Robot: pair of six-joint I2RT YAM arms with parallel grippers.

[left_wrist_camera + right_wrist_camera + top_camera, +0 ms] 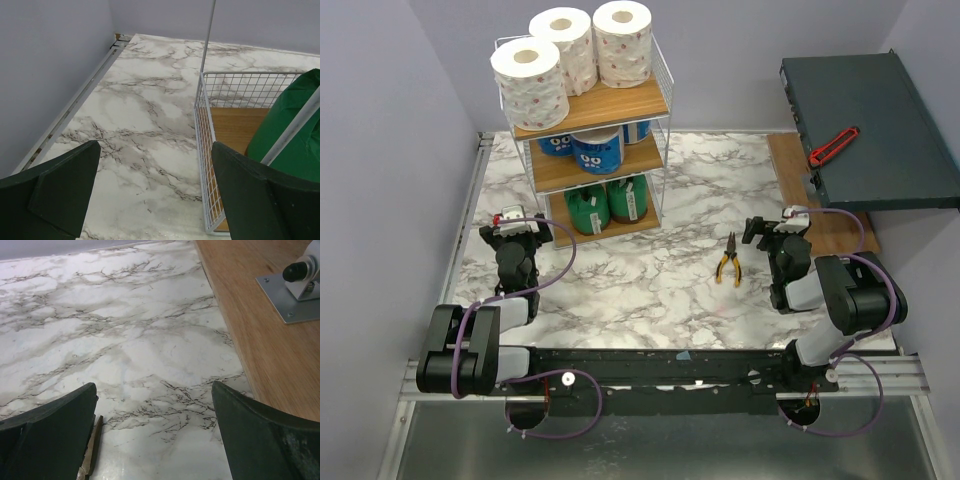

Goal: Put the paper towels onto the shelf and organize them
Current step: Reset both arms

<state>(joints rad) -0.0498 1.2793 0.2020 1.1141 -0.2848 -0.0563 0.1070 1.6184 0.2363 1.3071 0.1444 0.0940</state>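
The shelf (632, 100) stands at the far left of the table (700, 180), and all rolls are on it. Three white rolls (565, 45) stand upright on the top board, blue rolls (597, 152) sit on the middle board, and green rolls (608, 203) sit on the bottom board. The left gripper (517, 222) is over the marble, near the front left corner of the shelf, which is at about 1 o'clock from it. Its jaws are wide apart and hold nothing. In the left wrist view the wire corner of the bottom tier is just inside the right finger, and one green roll is at 3 o'clock behind the wire. The right gripper (775, 226) is well apart from the shelf, which is at 10 o'clock from it. It is also spread wide and empty. The pliers (728, 262) lie near it at 8 o'clock
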